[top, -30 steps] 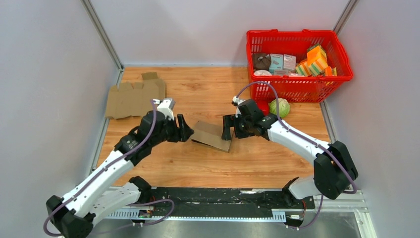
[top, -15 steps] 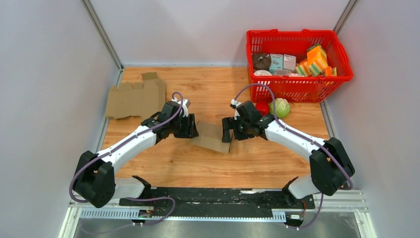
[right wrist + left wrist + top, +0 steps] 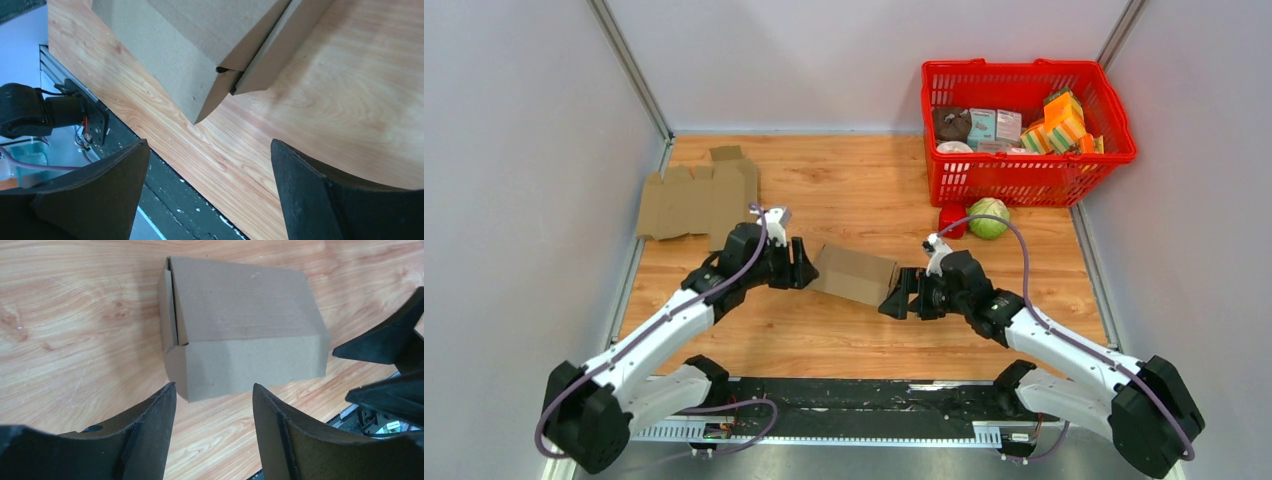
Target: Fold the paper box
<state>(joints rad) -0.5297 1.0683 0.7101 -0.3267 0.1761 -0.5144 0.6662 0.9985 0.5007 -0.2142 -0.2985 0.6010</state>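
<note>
The cardboard box [image 3: 854,274] sits closed up near the middle of the wooden table [image 3: 844,180], its long side running left to right and slightly toward the near edge, with a side flap edge showing at each end

The left arm stretches from its base at the near left corner diagonally toward the far right, its forearm held low over the wood and its wrist turned to face right. The left gripper [image 3: 802,264] has its jaws spread wide and holds nothing; the box's left end lies just in front of the fingertips, close to them but not between them. From the left wrist camera the box [image 3: 240,330] fills the space beyond the two dark fingers [image 3: 150,430]

The right arm reaches from the near right corner, long and low, toward the left, the wrist pointing left at the box's near right corner. The right gripper [image 3: 898,300] is also wide open and empty, just beside that corner; whether it touches the cardboard cannot be told

A flat unfolded cardboard sheet [image 3: 699,198] lies at the far left. A red basket [image 3: 1024,180] of groceries stands at the far right, with a cabbage [image 3: 989,217] on the table in front of it
</note>
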